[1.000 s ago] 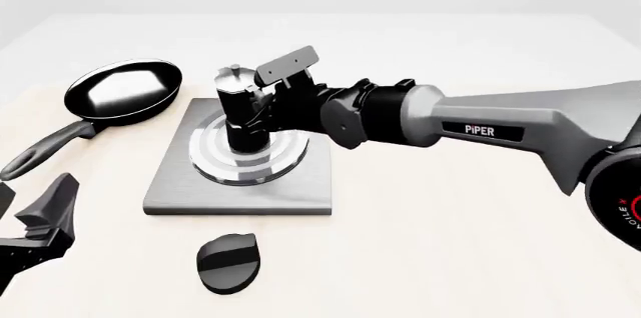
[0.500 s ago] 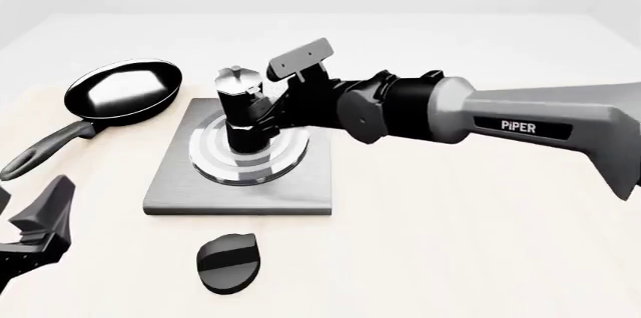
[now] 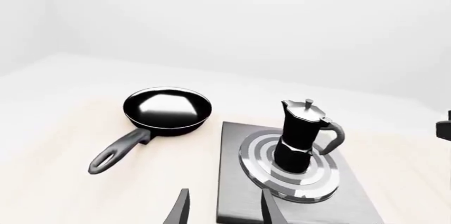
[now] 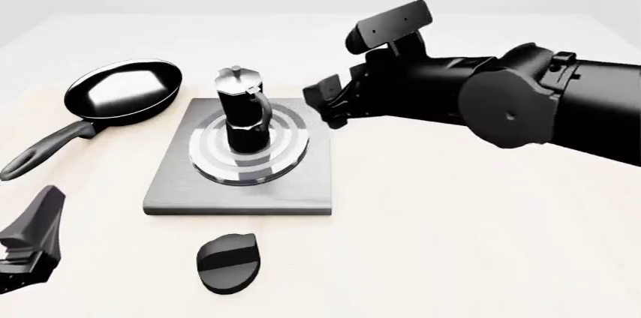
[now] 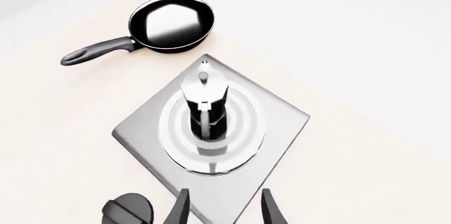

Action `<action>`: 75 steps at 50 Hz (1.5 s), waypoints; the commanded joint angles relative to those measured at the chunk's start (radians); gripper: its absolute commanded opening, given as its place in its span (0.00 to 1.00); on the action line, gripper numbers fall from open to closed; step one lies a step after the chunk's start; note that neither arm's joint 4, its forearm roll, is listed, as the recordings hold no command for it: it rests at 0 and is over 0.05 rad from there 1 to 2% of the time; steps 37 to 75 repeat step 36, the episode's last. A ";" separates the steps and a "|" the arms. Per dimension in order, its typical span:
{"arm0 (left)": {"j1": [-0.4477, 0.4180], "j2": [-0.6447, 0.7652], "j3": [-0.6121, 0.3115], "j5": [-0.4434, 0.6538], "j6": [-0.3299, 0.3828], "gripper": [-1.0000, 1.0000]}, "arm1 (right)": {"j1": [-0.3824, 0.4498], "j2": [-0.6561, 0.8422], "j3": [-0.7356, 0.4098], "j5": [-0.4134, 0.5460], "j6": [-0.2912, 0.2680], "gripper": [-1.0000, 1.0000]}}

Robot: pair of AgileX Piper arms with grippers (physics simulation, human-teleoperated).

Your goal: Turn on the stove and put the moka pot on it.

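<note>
While the pot [image 4: 242,110] stands upright on the stove [image 4: 240,154] rings, the right gripper [image 4: 328,104] hangs beside it, jaws parted and empty. Placement looks done; the knob [image 4: 228,262] remains, nearest the left gripper [image 4: 30,239], jaws open, also empty.

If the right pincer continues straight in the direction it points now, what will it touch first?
Probably the moka pot: in the right wrist view the open right pincer aims over the stove's near corner at the pot on the burner rings. Depth is uncertain.
</note>
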 commanded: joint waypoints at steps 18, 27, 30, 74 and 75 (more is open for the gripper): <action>-0.004 -0.076 0.000 0.059 0.013 1.00 | -0.077 -0.561 0.194 0.139 -0.009 1.00; -0.005 -0.070 0.000 0.054 0.012 1.00 | -0.104 -0.739 0.276 0.142 0.012 1.00; -0.004 -0.068 0.000 0.053 0.009 1.00 | -0.093 -0.852 0.312 0.135 0.050 1.00; -0.001 -0.075 0.000 0.058 0.005 1.00 | -0.084 -1.040 0.384 0.131 0.125 1.00; -0.001 -0.075 0.000 0.058 0.005 1.00 | -0.084 -1.040 0.384 0.131 0.125 1.00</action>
